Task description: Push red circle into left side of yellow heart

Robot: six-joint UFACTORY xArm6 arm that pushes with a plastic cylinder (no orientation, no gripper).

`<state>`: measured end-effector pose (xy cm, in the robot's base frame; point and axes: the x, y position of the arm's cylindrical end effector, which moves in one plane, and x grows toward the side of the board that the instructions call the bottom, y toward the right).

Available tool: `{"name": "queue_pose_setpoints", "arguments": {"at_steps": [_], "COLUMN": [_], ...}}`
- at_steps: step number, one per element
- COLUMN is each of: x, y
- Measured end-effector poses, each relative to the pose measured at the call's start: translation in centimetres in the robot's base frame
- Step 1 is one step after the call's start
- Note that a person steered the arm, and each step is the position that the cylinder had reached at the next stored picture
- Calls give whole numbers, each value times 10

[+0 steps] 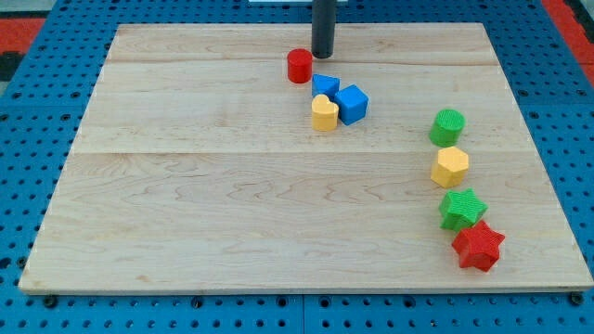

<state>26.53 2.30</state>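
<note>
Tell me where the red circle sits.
The red circle block sits near the view's top centre, just left of my tip, up-left of the yellow heart block.

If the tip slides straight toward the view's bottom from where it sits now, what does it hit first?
Probably the smaller blue block, just below my tip. The red circle sits to the tip's left, likely off that line; depth is unclear.

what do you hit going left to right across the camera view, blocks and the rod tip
red circle → my tip → yellow heart → blue cube → green circle. The small blue block, yellow hexagon, green star and red star overlap others in left-right position, so they are left out.
</note>
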Motion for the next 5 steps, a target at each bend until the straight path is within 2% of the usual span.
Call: {"name": "queue_pose_setpoints", "arguments": {"at_steps": [1, 2, 4, 5], "x": [8, 51, 55, 79], "y": [-50, -53, -102, -100]}}
